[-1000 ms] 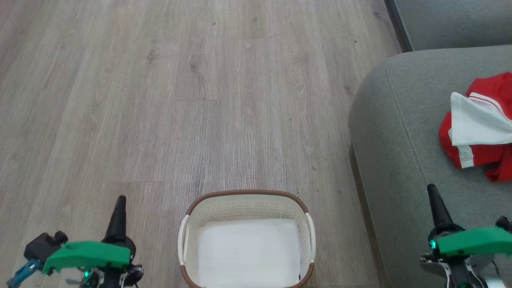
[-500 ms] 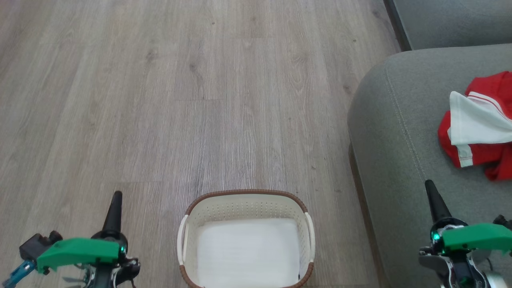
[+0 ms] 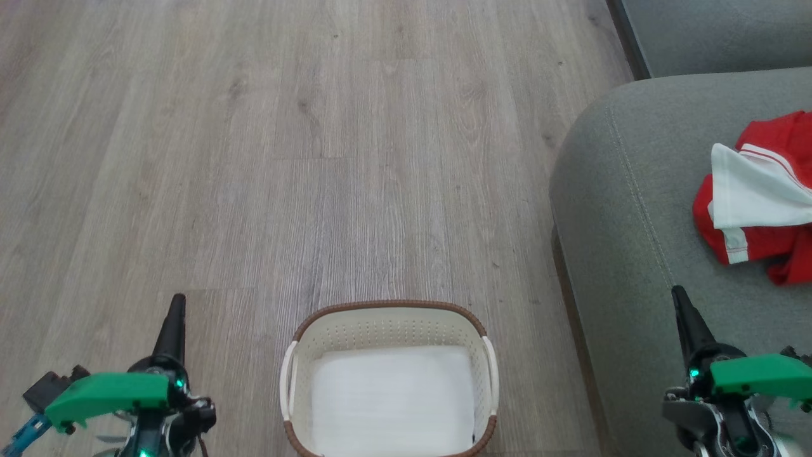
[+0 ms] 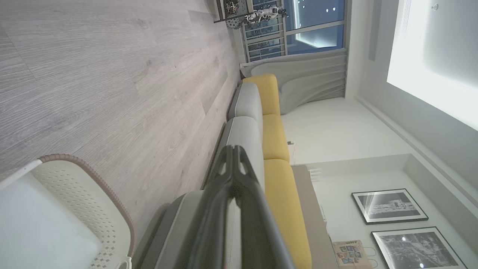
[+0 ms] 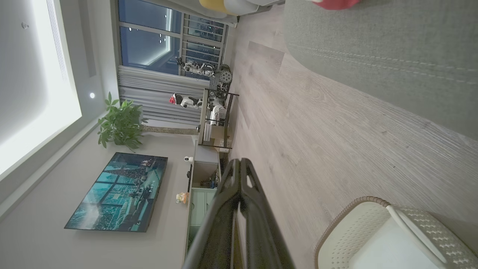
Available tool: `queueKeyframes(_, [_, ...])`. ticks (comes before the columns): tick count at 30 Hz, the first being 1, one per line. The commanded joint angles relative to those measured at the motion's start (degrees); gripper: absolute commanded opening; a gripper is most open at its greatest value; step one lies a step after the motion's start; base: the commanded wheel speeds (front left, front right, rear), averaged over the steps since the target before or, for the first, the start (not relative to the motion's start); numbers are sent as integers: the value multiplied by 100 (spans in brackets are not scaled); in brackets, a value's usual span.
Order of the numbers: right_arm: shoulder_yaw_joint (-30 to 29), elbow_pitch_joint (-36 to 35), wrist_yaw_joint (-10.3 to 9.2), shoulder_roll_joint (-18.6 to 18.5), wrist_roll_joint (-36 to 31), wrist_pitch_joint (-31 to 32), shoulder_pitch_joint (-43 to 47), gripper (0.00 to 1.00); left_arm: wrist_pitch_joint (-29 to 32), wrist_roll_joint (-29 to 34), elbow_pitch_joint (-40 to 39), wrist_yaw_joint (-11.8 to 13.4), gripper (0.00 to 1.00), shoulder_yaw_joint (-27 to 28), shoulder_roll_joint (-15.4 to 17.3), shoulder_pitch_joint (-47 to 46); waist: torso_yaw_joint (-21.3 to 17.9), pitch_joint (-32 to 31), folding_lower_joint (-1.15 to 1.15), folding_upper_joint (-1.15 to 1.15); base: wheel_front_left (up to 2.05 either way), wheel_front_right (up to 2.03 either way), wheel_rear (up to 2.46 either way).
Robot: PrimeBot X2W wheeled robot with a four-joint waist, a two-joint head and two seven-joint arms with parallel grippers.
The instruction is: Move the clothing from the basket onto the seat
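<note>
Pale wood-grain floor [image 3: 317,158] is stretching wide and bare across the upper and left parts of the head view. The seat [image 3: 634,222] is closing off the right side, its rounded corner bulging toward the open boards and a stitched seam [image 3: 636,190] running down just inside its edge. The basket [image 3: 390,309] is standing on the floor at the bottom middle, cut by the lower edge of the view, and it is holding a flat white sheet [image 3: 393,400] on its bottom. A narrow strip of bare floor is separating the basket's right handle from the seat's side. The clothing [image 3: 761,197] is lying in a heap on the seat, well apart from that corner and running off the right edge of the view. The left gripper [image 3: 176,304] is hanging over the floor left of the basket, its fingers pressed together and carrying nothing. The right gripper [image 3: 677,295] is hanging over the near part of the seat, below the clothing and apart from it, its fingers likewise pressed together and carrying nothing.
</note>
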Motion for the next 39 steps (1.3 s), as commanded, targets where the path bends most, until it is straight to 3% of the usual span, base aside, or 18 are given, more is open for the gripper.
queueKeyframes(1, [62, -163, -1, 6, 137, 46, -380, 0, 57, -136, -198, -55, 0, 226, 19, -300, -1, 0, 0, 0, 0, 0, 0])
queueKeyframes(16, [-39, -56, -1, 121, 918, 287, -534, 0, 297, -1069, -199, -88, 0, 388, -7, -387, -25, 10, 0, 0, 0, 0, 0])
queueKeyframes(39, [-61, -55, -1, 136, 900, 305, -536, 0, 297, -1070, -199, -88, 0, 387, -7, -386, -25, 10, 0, 0, 0, 0, 0])
